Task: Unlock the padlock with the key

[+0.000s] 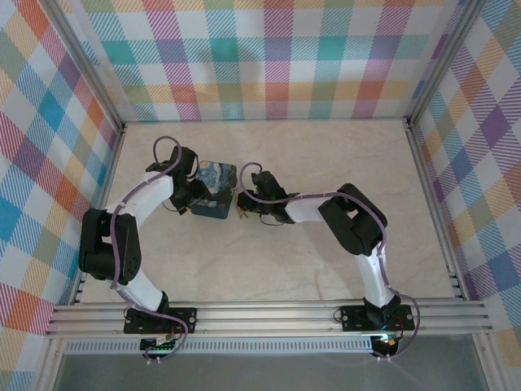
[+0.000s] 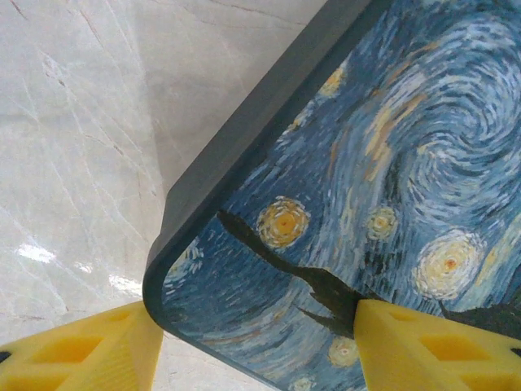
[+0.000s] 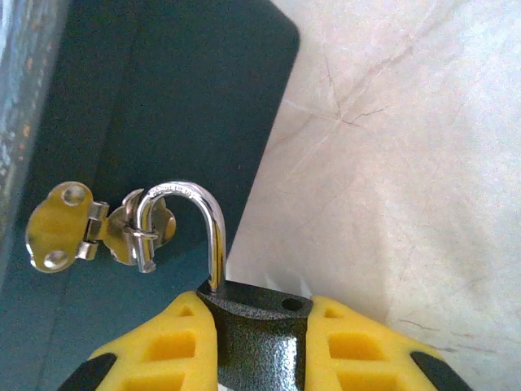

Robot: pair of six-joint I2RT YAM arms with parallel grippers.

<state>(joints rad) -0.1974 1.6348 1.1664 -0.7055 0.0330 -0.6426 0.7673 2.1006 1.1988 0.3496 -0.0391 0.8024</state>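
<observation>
**Shackle open, padlock hooked in the hasp**

The right gripper (image 3: pixel 260 318) is clamping the dark body of the padlock (image 3: pixel 259 338). Its shackle is standing open, hooked through the hasp (image 3: pixel 69 224) on the blue tin (image 2: pixel 366 163), probably ready for drawing free. The left gripper (image 2: pixel 251 319) is straddling the tin's corner, likely steadying it; I cannot tell whether it is actually pressing.

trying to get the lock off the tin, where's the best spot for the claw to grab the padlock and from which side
Grip the padlock by its dark body, coming from the end opposite the shackle, as the right claw does. The body is blocky; the shackle is thin, round and hooked through the hasp on the tin, so it would likely slip.
</observation>
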